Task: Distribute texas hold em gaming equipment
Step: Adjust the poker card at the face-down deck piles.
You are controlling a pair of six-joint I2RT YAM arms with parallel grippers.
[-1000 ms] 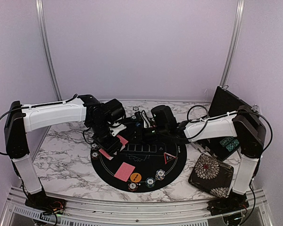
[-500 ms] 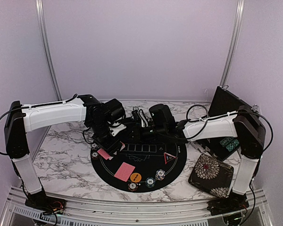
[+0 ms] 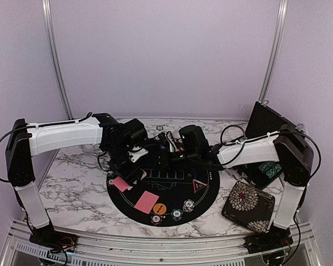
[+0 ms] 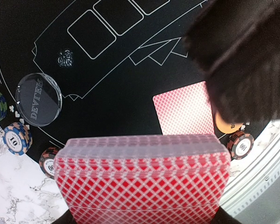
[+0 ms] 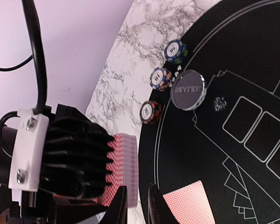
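Note:
My left gripper [image 3: 124, 176] is shut on a deck of pink-red-backed cards [image 4: 142, 182] and holds it above the left edge of the round black mat [image 3: 208, 194]. My right gripper [image 5: 137, 191] hangs just beside the deck [image 5: 126, 163], its jaws a narrow gap apart with nothing between them. One card [image 3: 147, 200] lies face down on the mat; it also shows in the left wrist view [image 4: 184, 108]. A clear dealer disc [image 5: 188, 89] and three chip stacks [image 5: 160, 78] sit at the mat's left rim. An orange disc [image 3: 159, 209], more chips [image 3: 176, 214] and a red-edged triangle [image 3: 198, 185] lie toward the near and right side.
A floral pouch [image 3: 248, 206] lies right of the mat on the marble table [image 3: 72, 177]. A black case [image 3: 263, 138] with chips in it stands open at the far right. Both arms crowd the mat's far-left part.
The right gripper swung left toward the deck, then drew back slightly. The left gripper lowered the deck a little toward the mat's left edge.

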